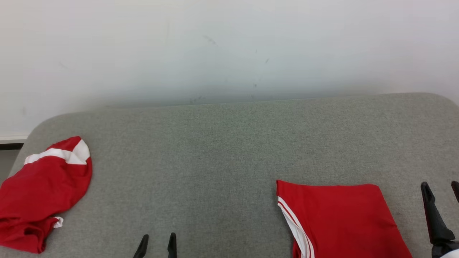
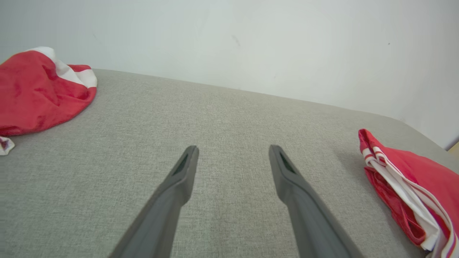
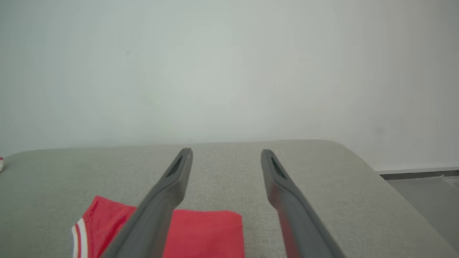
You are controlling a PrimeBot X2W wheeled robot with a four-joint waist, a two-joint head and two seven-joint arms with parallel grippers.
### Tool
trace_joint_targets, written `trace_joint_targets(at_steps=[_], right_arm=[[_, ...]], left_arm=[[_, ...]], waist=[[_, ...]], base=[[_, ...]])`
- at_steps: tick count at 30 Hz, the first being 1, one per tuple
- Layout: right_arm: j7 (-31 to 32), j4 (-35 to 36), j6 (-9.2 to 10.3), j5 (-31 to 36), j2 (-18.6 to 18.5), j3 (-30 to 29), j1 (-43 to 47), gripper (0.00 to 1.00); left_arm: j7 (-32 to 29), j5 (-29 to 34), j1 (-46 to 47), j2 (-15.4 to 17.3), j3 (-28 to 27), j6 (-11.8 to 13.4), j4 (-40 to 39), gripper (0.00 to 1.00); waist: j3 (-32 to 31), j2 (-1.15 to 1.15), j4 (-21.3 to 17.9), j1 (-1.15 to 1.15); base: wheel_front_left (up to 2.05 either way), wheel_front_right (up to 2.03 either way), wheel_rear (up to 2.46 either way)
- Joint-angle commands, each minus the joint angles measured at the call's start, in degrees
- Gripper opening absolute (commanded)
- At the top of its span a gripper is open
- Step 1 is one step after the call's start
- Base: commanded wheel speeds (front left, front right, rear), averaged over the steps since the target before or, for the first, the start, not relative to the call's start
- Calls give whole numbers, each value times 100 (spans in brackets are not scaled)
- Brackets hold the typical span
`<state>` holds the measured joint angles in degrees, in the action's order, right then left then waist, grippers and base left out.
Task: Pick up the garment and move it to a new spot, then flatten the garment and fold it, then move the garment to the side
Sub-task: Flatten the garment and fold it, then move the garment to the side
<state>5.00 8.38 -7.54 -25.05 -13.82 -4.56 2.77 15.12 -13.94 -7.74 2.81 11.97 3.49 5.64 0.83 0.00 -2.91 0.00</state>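
Observation:
The garment [image 1: 340, 218] is red with white side stripes and lies folded flat at the near right of the grey padded table [image 1: 229, 143]. My right gripper [image 1: 441, 188] stands open just to its right, holding nothing. In the right wrist view the garment shows at the lower left, partly behind that gripper's left finger. My left gripper [image 1: 156, 245] is open at the near middle, over bare table. In the left wrist view the left gripper [image 2: 233, 150] has the folded garment [image 2: 412, 179] off to its right, well apart from it.
A second red and white garment [image 1: 43, 193] lies crumpled at the table's left edge, also at the upper left of the left wrist view [image 2: 36, 93]. A white wall runs behind the table. The floor [image 3: 423, 193] drops off beyond the table's right edge.

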Motion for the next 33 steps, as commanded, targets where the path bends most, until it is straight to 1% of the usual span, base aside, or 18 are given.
trace_joint_targets(at_steps=[1,4,7,10,13,15,18,21,27,30,33], right_arm=[[-147,-165,12,111,-68,-76,122,100],[-490,-589,12,356,-209,-122,218,100],[-1011,-1044,12,698,-318,-85,256,100],[-1618,-1532,12,915,-322,2,292,100],[-1946,-1909,12,1021,-303,158,310,100],[-2014,-2026,12,985,-276,259,338,100],[-2017,-1827,12,941,-176,263,401,100],[-2017,-1791,12,900,-82,289,547,100],[-2019,-1782,12,764,-45,363,576,100],[-2020,-1827,12,481,-154,463,464,100],[-2016,-2053,12,-1,-426,746,349,100]], left_arm=[[2,78,-82,18,-36,-31,-19,100],[2,100,-80,18,-53,-24,-45,100],[2,155,-70,18,-81,-14,-106,100],[2,166,-136,18,-146,-9,-136,100],[2,229,-214,18,-226,-22,-161,100],[2,254,-267,18,-291,-45,-171,100],[2,287,-343,18,-363,-76,-179,100],[2,345,-402,18,-387,-79,-184,100],[2,345,-429,18,-401,-68,-211,100],[2,343,-416,18,-396,-63,-226,100],[2,352,-385,17,-386,-78,-229,100]], waist=[[-21,0,9,0],[-20,0,43,0],[-36,0,84,0],[-94,0,115,0],[-171,0,135,0],[-223,0,151,0],[-274,0,155,0],[-311,0,156,0],[-296,0,160,0],[-256,0,152,0],[-186,0,151,0]], base=[[0,0,0],[0,0,0],[0,0,0],[0,0,0],[0,0,0],[0,0,0],[0,0,0],[0,0,0],[0,0,0],[0,0,0],[0,0,0]])
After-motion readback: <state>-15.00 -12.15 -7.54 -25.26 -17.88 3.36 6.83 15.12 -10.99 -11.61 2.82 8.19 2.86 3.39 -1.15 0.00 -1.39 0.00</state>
